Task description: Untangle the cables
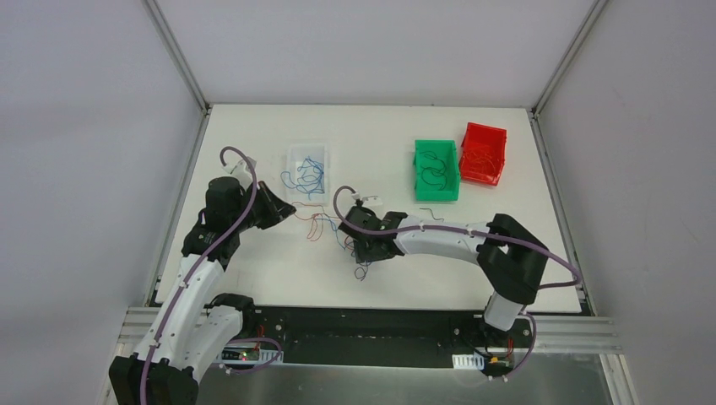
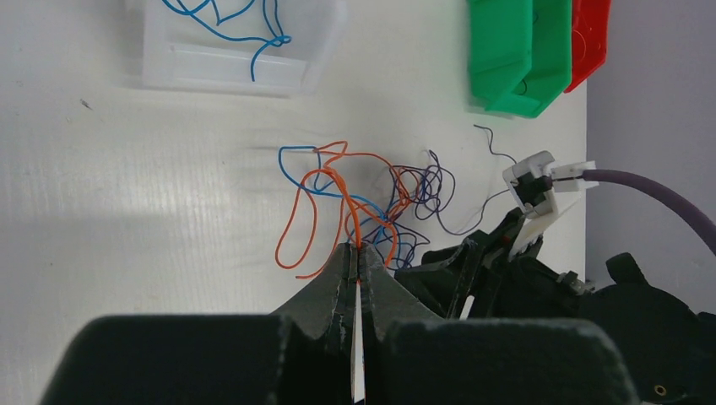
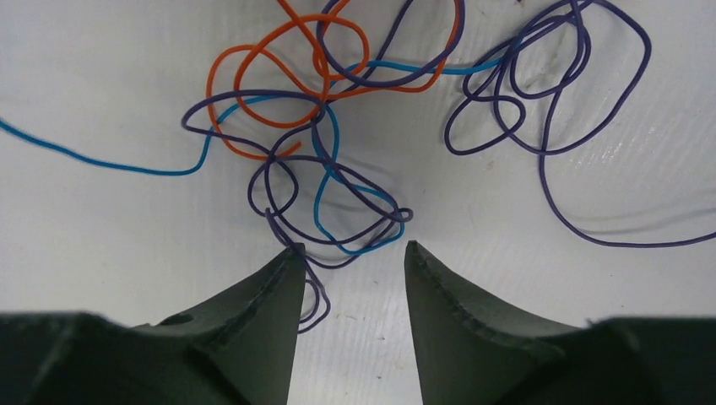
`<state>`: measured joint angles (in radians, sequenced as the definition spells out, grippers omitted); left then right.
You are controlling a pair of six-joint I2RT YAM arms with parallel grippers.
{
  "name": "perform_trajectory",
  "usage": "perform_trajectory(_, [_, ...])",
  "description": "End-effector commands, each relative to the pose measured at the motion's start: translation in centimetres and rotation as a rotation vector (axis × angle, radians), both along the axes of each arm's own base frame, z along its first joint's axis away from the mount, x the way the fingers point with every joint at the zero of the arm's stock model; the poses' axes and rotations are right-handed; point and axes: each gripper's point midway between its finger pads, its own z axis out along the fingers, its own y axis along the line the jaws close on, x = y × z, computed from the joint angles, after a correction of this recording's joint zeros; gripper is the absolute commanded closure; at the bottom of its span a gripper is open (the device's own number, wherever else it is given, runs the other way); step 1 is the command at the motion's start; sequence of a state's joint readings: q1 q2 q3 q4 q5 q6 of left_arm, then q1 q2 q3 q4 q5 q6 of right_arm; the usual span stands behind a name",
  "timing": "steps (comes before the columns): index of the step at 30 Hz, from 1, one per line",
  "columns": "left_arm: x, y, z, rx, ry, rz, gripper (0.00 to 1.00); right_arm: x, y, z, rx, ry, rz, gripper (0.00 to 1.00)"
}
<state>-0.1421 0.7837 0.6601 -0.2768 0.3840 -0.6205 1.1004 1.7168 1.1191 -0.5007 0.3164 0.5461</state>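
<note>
Clear tray (image 1: 309,149) holds blue cables (image 1: 311,174); green bin (image 1: 420,174), dark cables (image 1: 435,166).

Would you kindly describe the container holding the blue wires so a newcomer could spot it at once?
On the white table, look just beyond the left gripper. There sits a clear rectangular plastic tray with thin blue wires curled inside. Unlike the green plastic bin and red plastic bin to its right, it is colourless and see-through.

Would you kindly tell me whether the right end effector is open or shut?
Open. The right end effector has its fingertips apart, with table visible between them, at the edge of the tangled cables.
</note>
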Motion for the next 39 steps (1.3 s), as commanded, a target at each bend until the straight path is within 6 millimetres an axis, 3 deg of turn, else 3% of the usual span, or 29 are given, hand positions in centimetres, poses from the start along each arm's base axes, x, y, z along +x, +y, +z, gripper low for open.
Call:
perform_trajectory(1, [0.1, -0.2, 1.8, 0.016, -0.055, -0.045, 1.00, 0.8, 0.8, -0.5, -0.014, -0.021, -0.020, 0.57])
perform_trajectory(2, [0.0, -0.2, 1.7, 0.021, -0.052, -0.049, 1.00, 1.0, 0.4, -0.7, -0.031, -0.027, -0.035, 0.66])
perform_trajectory(4, [0.0, -0.1, 1.8, 0.037, -0.051, -0.050, 1.00, 1.9, -1.4, -0.4, -0.102, -0.081, -0.109, 0.94])
perform_trajectory(5, [0.0, 0.1, 1.8, 0.048, -0.050, -0.046, 1.00, 2.5, -2.7, 0.0, -0.143, -0.118, -0.153, 1.00])
perform_trajectory(11, [-0.1, 2.8, 1.6, 0.170, -0.032, 0.059, 1.00, 4.4, -11.8, 3.0, -0.224, -0.237, -0.395, 1.00])
perform_trajectory(18, [-0.4, 8.3, 1.9, 0.375, 0.020, 0.288, 1.00, 4.0, -22.7, 6.7, -0.033, -0.262, -0.692, 1.00])
perform_trajectory(23, [-0.7, 10.3, 3.6, 0.464, 0.002, 0.349, 1.00, 3.4, -28.6, 9.8, 0.075, -0.322, -0.912, 1.00])
perform_trajectory(28, [-1.3, 13.2, 4.7, 0.566, 0.014, 0.476, 1.00, 2.7, -34.2, 12.8, 0.031, -0.428, -1.145, 1.00])
perform_trajectory(33, [-2.5, 16.2, 5.6, 0.664, 0.021, 0.614, 1.00, 2.1, -38.4, 15.6, -0.010, -0.497, -1.331, 1.00])
perform_trajectory(36, [-3.3, 17.9, 5.9, 0.710, 0.044, 0.706, 1.00, 1.7, -39.6, 16.6, -0.001, -0.525, -1.423, 1.00])
perform_trajectory(39, [-3.6, 18.5, 5.7, 0.737, 0.070, 0.740, 1.00, 2.0, -39.5, 16.7, 0.059, -0.527, -1.444, 1.00])
